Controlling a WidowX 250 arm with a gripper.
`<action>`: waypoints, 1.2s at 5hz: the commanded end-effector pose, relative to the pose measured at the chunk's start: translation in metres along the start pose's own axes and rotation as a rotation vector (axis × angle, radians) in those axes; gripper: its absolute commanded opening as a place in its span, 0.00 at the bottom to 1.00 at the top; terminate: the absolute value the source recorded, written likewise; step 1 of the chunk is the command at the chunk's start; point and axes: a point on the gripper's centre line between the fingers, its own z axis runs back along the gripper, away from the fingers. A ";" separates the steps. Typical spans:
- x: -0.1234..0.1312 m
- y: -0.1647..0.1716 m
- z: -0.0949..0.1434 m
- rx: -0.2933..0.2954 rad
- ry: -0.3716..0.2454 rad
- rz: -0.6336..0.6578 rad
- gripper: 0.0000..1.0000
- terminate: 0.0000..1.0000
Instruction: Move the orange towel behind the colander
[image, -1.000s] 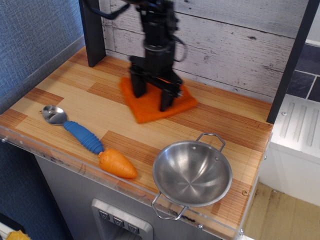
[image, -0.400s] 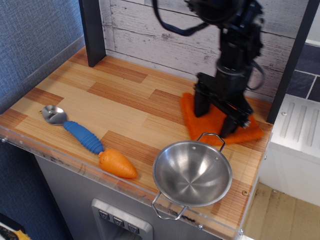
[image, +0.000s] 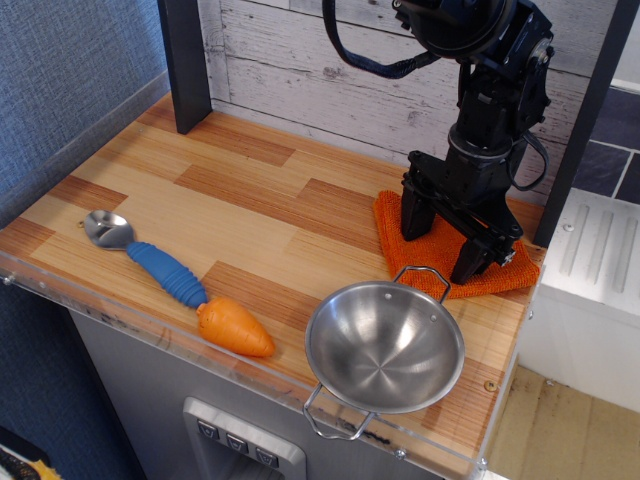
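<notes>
The orange towel (image: 437, 253) lies flat on the wooden counter at the back right, just behind the colander (image: 385, 346). The colander is a shiny steel bowl with two wire loop handles, near the counter's front right edge. My gripper (image: 444, 243) stands over the towel with its two black fingers spread wide, one fingertip (image: 415, 220) on the towel's left part and the other near its front edge. The fingers press down on or rest against the cloth; nothing is clamped between them. Part of the towel is hidden by the fingers.
A metal spoon with a blue handle (image: 150, 258) and an orange plastic carrot (image: 235, 328) lie at the front left. A dark post (image: 185, 65) stands at the back left and another post (image: 580, 125) at the right. A plank wall runs behind the counter.
The gripper has dragged the towel from the counter's back middle to the back right, behind the colander. Over the last half second it shifted slightly further right and forward.
</notes>
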 end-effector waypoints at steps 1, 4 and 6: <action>-0.002 0.021 0.029 0.005 -0.078 0.059 1.00 0.00; -0.018 0.032 0.110 0.035 -0.222 0.091 1.00 0.00; -0.028 0.034 0.140 0.053 -0.260 0.083 1.00 0.00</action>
